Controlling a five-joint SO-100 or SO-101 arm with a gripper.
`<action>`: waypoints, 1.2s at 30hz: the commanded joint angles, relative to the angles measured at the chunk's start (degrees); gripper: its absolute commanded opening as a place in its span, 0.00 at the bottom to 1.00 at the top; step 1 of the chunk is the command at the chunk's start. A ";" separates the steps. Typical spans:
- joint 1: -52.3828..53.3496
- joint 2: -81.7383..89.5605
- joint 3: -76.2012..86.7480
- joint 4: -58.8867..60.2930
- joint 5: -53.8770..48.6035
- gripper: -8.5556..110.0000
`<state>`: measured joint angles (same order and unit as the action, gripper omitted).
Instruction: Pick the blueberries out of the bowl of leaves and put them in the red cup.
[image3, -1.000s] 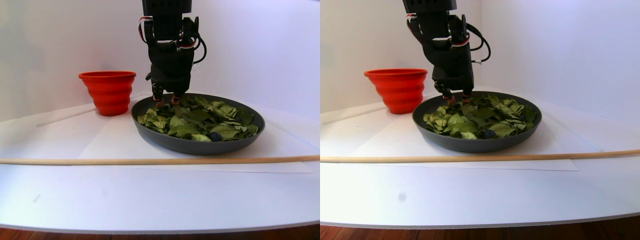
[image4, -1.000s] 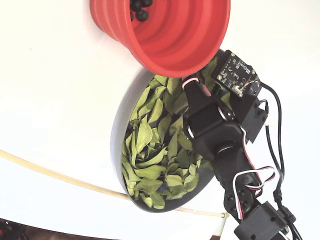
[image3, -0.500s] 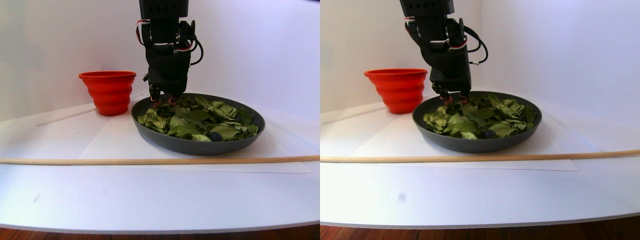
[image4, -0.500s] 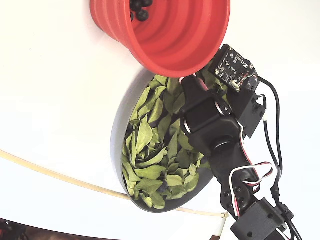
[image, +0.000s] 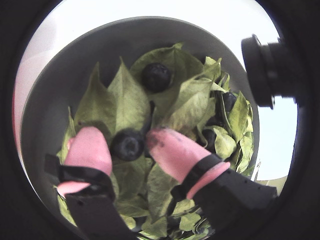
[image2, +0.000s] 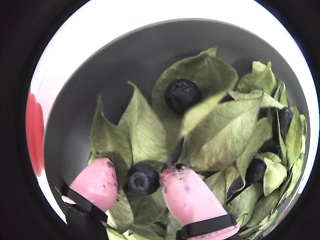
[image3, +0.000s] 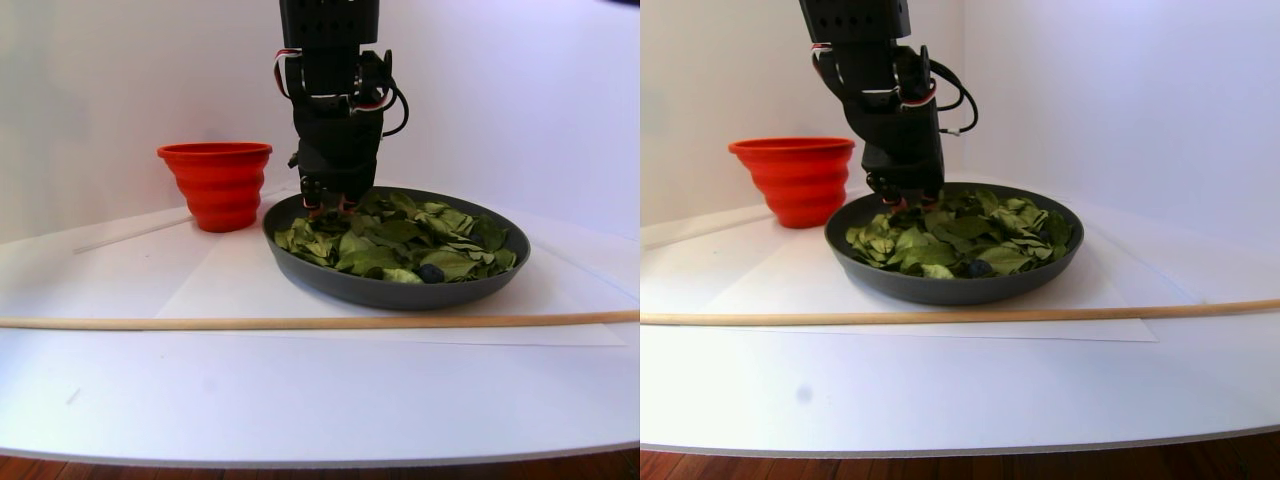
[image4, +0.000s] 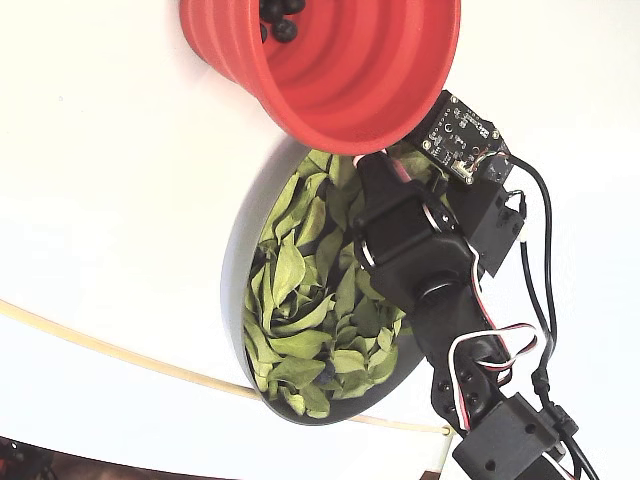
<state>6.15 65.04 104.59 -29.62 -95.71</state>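
In both wrist views my gripper (image: 121, 136) (image2: 137, 170) has its pink fingers (image: 90, 150) (image2: 187, 192) open on either side of one blueberry (image: 127, 145) (image2: 142, 179), just over the leaves (image: 130, 100) (image2: 145, 130) in the dark grey bowl (image: 65, 75) (image2: 125, 65). Another blueberry (image: 156, 76) (image2: 183, 95) lies on a leaf farther off, and more (image: 229, 101) (image2: 256, 170) hide among leaves at the right. The stereo pair view has the gripper (image3: 328, 205) at the bowl's (image3: 390, 290) back left, near the red cup (image3: 218, 185). Inside the red cup (image4: 340, 60) lie blueberries (image4: 278, 18).
A thin wooden stick (image3: 300, 322) (image4: 100, 350) lies across the white table in front of the bowl. White walls stand close behind. In the fixed view the arm (image4: 420, 260) covers the bowl's right part, and the cup rim overlaps the bowl's top edge.
The arm has shifted a little toward the cup side of the bowl, with its fingertips staying down at the leaves. The bowl, leaves and cup have not moved.
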 joint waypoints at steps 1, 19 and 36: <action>1.05 1.05 -2.29 -1.23 -0.62 0.22; 1.23 0.62 -0.88 -1.23 -1.14 0.17; 0.44 2.81 0.79 -1.23 -1.49 0.16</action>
<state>6.33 64.78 105.29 -29.97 -96.86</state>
